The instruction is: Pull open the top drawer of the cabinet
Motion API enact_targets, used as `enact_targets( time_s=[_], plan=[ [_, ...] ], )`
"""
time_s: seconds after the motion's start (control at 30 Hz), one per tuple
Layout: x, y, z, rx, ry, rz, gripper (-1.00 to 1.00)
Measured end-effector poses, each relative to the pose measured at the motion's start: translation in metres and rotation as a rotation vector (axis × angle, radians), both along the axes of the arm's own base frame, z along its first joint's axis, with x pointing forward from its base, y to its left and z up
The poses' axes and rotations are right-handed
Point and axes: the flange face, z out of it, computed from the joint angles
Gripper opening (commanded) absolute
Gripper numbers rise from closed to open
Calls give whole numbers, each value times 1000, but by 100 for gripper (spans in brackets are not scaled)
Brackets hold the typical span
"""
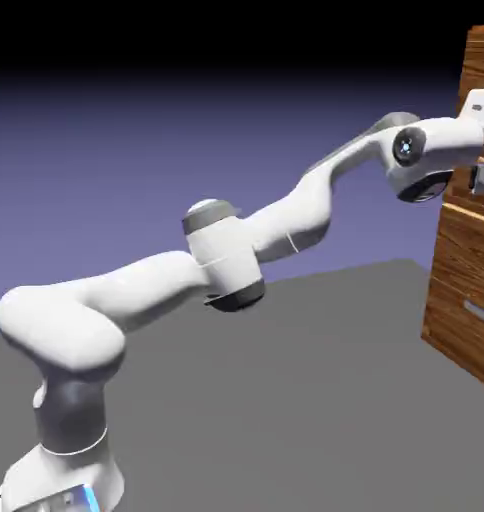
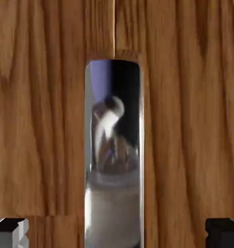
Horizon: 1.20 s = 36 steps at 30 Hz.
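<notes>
Tool: from the hand view I have the tool (image 2: pixel 117 233) released, its two fingertips standing well apart with the handle between them, touching neither as far as I can see.
Top drawer: its handle (image 2: pixel 114 155) fills the middle of my hand view, shiny and mirror-like, running up from the bottom edge; the wood around it is streaky brown, and I cannot tell how far the drawer front (image 2: pixel 186 121) reaches.
Seam: a thin pale line (image 2: pixel 114 29) runs from the handle's far end to the top of my hand view.
Cabinet: tall and reddish-brown, the cabinet (image 1: pixel 466 250) stands at the exterior view's right, cut off by the frame.
Lower front: below the tool, a lower drawer front (image 1: pixel 466 270) carries a grey bar handle (image 1: pixel 481 313).
In the way: my own arm (image 1: pixel 286 220) and hand cover part of the upper cabinet, and the frame edge cuts off the fingertips there.
Surroundings: a grey counter (image 1: pixel 286 400) spreads beneath the arm, with a blue-violet backdrop behind.
</notes>
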Motion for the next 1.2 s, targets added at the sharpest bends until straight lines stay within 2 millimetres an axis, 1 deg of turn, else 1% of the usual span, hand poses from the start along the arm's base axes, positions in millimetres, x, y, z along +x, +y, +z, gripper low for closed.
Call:
enact_targets(
  time_s=[0.07,0.27,0.4,0.57,0.7,0.87,1.03,1.2],
  plan=[
    [-3,0,0,0,0,0,-100],
    [-29,0,0,0,1,0,-100],
    [-51,0,0,0,2,-1,-100],
    [-83,0,0,0,2,-1,-100],
    [-112,0,0,0,2,-1,-100],
    [-154,0,0,0,2,-1,-100],
    [-202,0,0,0,3,-1,-100],
    [-255,0,0,0,2,-1,-100]
  ],
)
